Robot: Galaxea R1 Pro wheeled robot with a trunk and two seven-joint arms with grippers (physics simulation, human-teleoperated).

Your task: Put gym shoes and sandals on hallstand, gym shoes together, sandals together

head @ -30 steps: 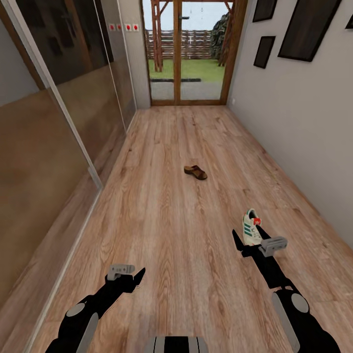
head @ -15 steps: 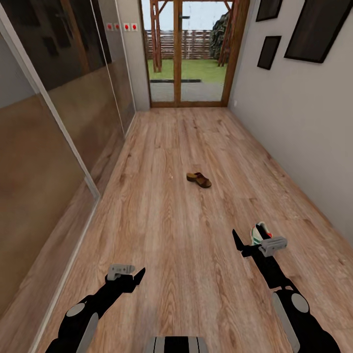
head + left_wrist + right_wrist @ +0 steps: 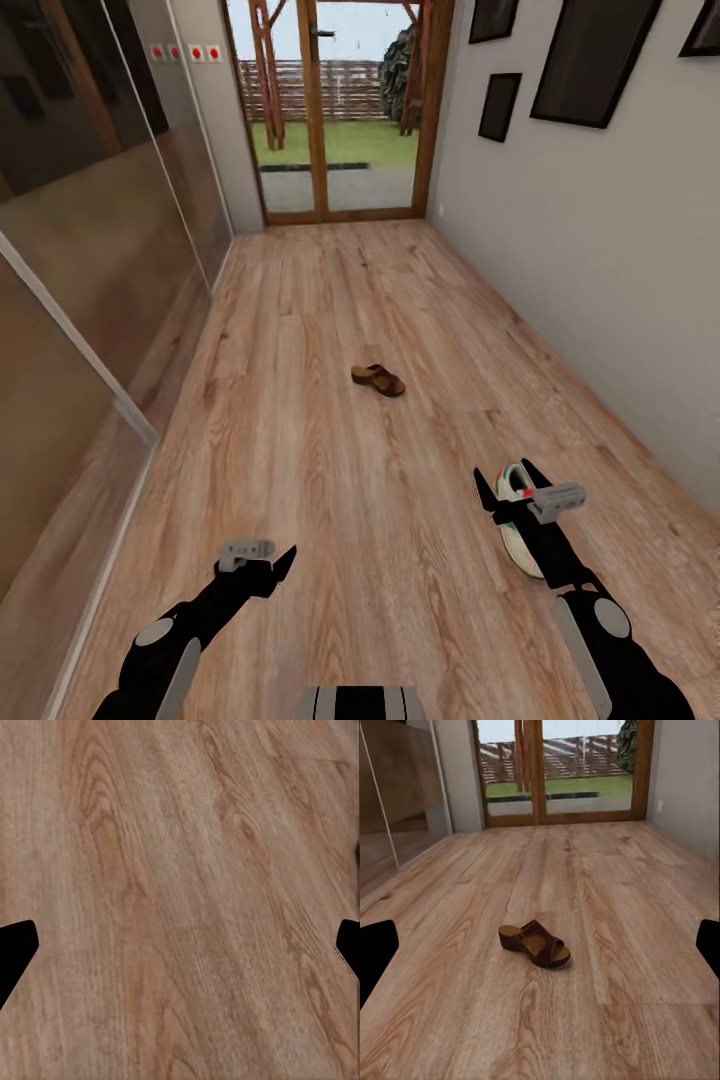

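One dark brown sandal with a tan footbed lies on the corridor floor mid-hallway, ahead of both arms; the right wrist view shows the sandal straight ahead. A white gym shoe with green stripes lies on the floor directly under my right gripper, partly hidden by the arm. That gripper is open and holds nothing, hovering above the shoe. My left gripper is open over bare planks near the front left; its dark fingertips frame wood floor only. The hallstand is out of view.
A mirrored sliding wardrobe runs along the left wall. A grey wall with dark picture frames bounds the right. A wood-framed glass door closes the far end of the corridor.
The camera has moved forward and turned right, so the scene has shifted left and down. The gym shoe now sits under my right gripper. The arms hold their pose.
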